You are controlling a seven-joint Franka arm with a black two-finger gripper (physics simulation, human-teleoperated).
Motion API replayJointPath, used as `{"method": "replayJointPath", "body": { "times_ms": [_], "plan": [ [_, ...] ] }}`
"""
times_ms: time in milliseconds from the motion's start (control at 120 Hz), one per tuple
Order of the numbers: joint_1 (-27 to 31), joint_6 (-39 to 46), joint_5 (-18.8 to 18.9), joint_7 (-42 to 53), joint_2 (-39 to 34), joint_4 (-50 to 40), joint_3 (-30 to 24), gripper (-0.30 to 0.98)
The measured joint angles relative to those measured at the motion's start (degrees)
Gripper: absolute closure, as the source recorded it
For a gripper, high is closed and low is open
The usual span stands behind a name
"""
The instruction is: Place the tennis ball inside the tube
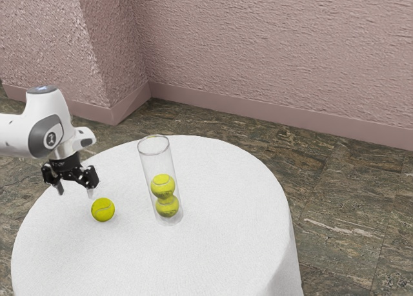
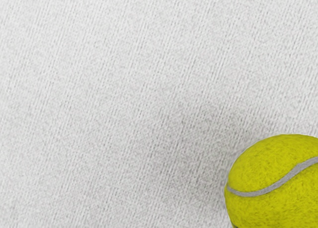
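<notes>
Hanging over the white-covered worktop point(image 1: 219, 244), my gripper point(image 1: 75, 191) holds its two fingers point(image 1: 90, 193) spread apart, near the tennis ball point(image 1: 102, 209). That ball rests on the cloth, outside the tube, on the exterior view's right of my fingers; my wrist view shows its yellow felt and a curving grey seam, with a soft shadow on the cloth beside it. Farther from me, toward the exterior view's right, the clear tube point(image 1: 149, 164) stands upright with its round mouth upward. Inside its lower part, two more yellow balls point(image 1: 162, 186) sit one on top of the other. Beyond the worktop's rounded edge lie the mottled brown-grey floor point(image 1: 342, 199) and, behind it, rough pink walls point(image 1: 271, 51).
</notes>
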Motion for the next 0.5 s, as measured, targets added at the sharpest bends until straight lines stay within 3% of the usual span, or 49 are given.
{"method": "replayJointPath", "body": {
  "times_ms": [125,342,500],
  "plan": [
    [3.3,0.2,2.1,0.4,1.0,2.2,-1.6,0.00],
    [-4.2,0.5,2.6,1.0,1.6,3.0,-3.2,0.00],
    [-2.4,0.8,1.8,1.3,2.5,3.0,-3.3,0.00]
  ]
}}
